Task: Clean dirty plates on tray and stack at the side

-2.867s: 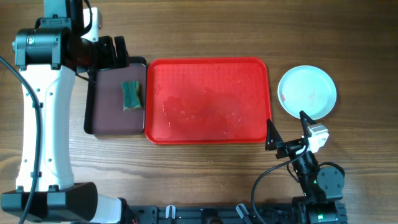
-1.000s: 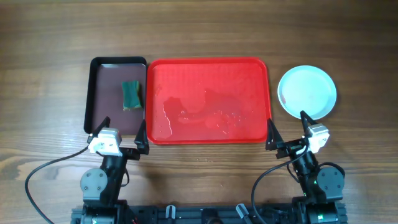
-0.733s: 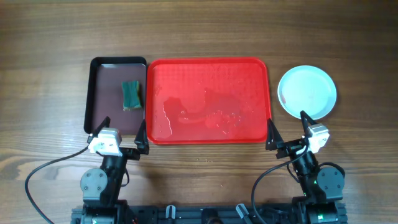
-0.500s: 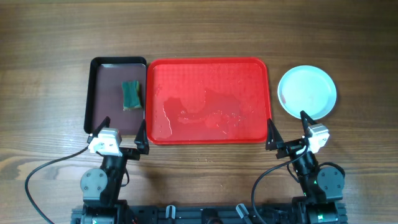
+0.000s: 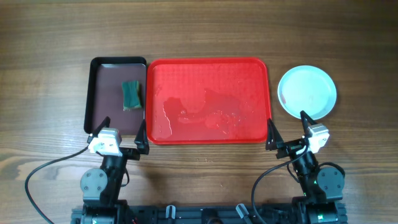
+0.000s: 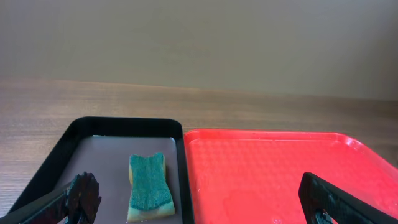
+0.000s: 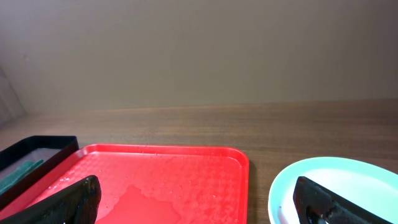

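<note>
Left gripper [image 5: 124, 122] rests at the 6 o'clock edge of the wooden table [image 5: 199, 25], its two dark fingers spread wide and holding nothing. One tip reaches over the near rim of the dark tray [image 5: 91, 93] and the other points at the seam between that tray and the red tray [image 5: 249, 74]. Right gripper [image 5: 286, 119] sits further along the same edge, equally spread and empty. One tip is by the red tray's near corner and the other just below a pale plate [image 5: 307, 92].

The red tray lies at the centre of the table with nothing standing on it, and glistening wet patches [image 5: 205, 115] spread across its textured floor. The plate sits on the bare wood at 3 o'clock from the red tray, apart from its rim. It carries a faint reddish mark near its 9 o'clock edge, and the overhead view does not show whether other plates lie beneath it.

The dark tray lies flush against the red tray at 9 o'clock. A green sponge [image 5: 131, 94] with a yellowish underside lies flat inside it, close to the wall nearest the red tray.

In the left wrist view, the left gripper [image 6: 202, 199] frames the sponge [image 6: 149, 186] and the tray seam. The right gripper [image 7: 196, 199] frames the red tray [image 7: 186, 168] and the plate's rim [image 7: 323, 171].
</note>
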